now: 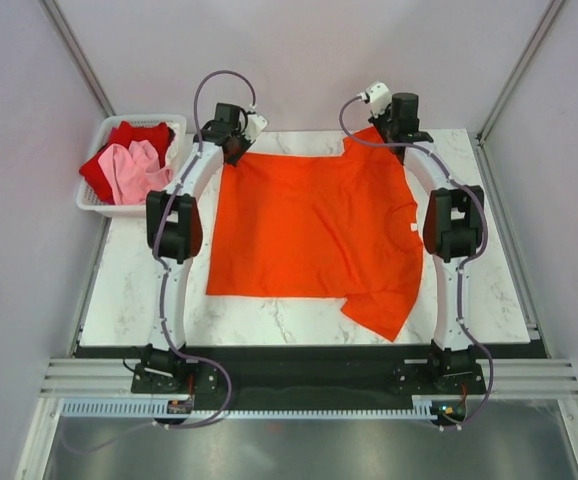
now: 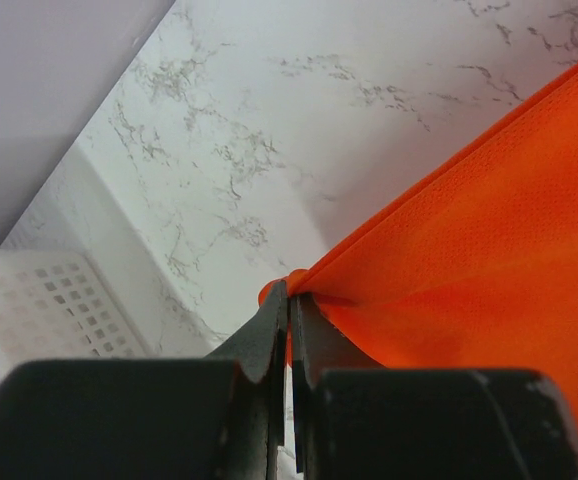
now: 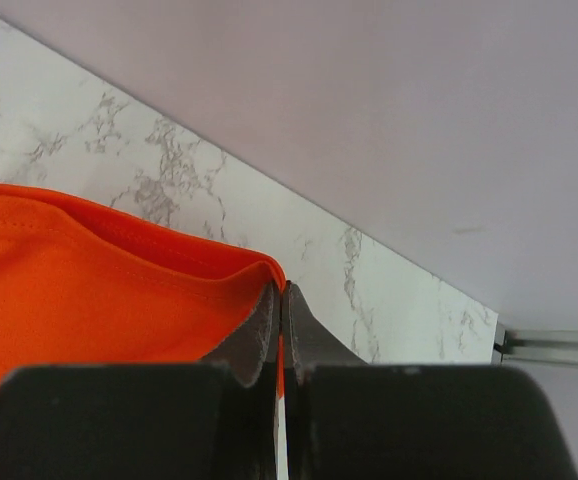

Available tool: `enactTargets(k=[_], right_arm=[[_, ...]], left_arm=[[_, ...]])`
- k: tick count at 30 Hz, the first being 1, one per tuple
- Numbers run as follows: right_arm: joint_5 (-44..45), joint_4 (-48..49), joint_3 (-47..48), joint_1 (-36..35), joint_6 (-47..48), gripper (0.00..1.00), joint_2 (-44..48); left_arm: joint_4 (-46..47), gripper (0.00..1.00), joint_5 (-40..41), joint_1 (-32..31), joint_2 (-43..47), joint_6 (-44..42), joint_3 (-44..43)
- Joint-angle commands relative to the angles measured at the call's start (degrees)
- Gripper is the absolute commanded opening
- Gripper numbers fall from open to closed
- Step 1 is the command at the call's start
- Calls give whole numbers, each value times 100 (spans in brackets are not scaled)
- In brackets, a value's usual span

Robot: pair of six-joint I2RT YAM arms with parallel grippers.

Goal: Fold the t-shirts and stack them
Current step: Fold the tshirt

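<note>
White marble worktop [image 1: 479,280] sits between plain pale walls. A bright orange-red cloth t-shirt [image 1: 309,225] lies on it with its far edge held up, neck to the right. The left hand [image 2: 289,298] is pinched tight on its far left corner, and the right hand [image 3: 280,290] on its far right corner. So the whole shirt lies on the near side of both hands, with its far edge running left to right between them. I think bringing that edge near makes the fold. A deeper red shirt [image 1: 141,135] and a pale pink shirt [image 1: 134,172] sit in the white plastic basket [image 1: 91,205], far left.
</note>
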State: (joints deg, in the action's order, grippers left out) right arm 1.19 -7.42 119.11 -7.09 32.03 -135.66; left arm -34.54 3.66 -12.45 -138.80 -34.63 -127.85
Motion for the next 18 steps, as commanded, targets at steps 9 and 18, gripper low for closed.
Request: enactTargets(k=[9,18], right_arm=[[56,426,587,24,-180,0,-286],[-101,312,-878,24,-66,0,969]], left_arm=[[598,2,311,155,-68,114,-461],[580,2,-216,67,801,290,646]])
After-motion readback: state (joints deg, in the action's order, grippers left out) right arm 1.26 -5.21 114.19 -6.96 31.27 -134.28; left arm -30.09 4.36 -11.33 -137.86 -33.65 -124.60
